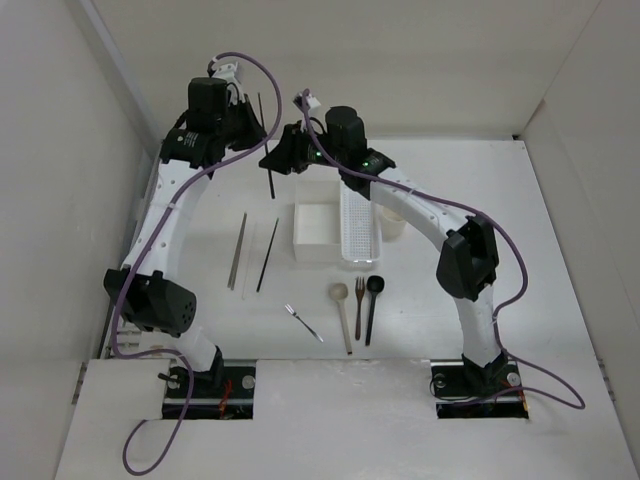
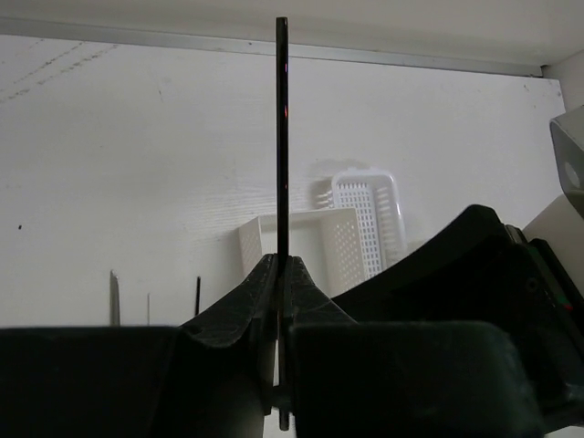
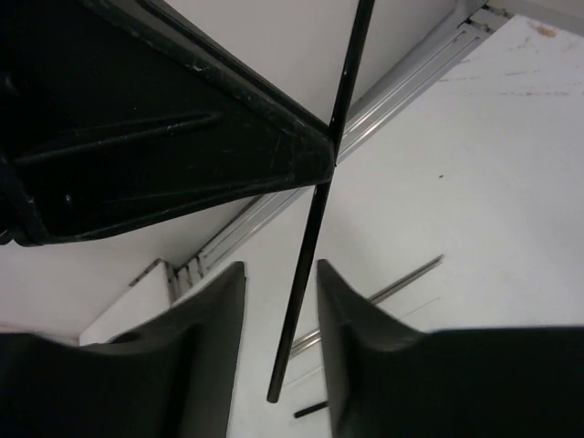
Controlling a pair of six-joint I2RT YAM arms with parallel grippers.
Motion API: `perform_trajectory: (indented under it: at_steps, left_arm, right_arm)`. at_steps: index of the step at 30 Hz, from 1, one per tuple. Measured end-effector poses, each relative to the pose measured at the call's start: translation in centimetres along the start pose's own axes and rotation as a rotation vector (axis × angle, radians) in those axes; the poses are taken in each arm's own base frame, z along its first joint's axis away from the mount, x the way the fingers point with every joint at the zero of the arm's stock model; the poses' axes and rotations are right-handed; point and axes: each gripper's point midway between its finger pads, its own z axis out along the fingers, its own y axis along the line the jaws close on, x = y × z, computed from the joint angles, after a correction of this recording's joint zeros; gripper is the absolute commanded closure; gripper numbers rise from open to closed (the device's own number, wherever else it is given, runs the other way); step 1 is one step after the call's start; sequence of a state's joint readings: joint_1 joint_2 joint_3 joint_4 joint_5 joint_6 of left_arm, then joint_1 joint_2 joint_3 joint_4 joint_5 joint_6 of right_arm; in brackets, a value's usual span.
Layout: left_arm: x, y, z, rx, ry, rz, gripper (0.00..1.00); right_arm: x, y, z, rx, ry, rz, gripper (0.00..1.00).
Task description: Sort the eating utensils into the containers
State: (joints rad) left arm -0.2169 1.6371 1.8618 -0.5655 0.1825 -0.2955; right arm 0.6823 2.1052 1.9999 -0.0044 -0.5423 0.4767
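One dark chopstick hangs roughly upright in the air, clamped by my left gripper, its lower length passing untouched between the parted jaws of my right gripper, beyond and left of the white square box.

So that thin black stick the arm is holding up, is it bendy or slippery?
Probably stiff: the black chopstick stands straight above the left gripper, with no sag. Likely light, since one narrow pinch holds it upright. Possibly slippery: it looks smooth and glossy, so it could pivot if the right gripper, its jaws open around it, nudges it.
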Motion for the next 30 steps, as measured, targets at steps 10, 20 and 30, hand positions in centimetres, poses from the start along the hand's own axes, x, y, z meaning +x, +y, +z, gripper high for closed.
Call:
perform_trajectory:
  at_steps: [10, 20, 30]
  left_arm:
    - [0.0, -0.7, -0.2, 0.012, -0.005, -0.006, 0.98]
    - [0.0, 0.5, -0.3, -0.045, -0.010, 0.018, 0.00]
    - [3.4, 12.1, -2.0, -0.392, 0.021, -0.020, 0.06]
  right_arm:
    - [-0.4, -1.4, 0.0, 0.062, -0.033, 0.028, 1.00]
    - [0.3, -5.2, -3.3, 0.297, -0.051, 0.063, 1.00]
    - [-0.6, -10.3, -15.0, 0.815, -0.044, 0.003, 1.00]
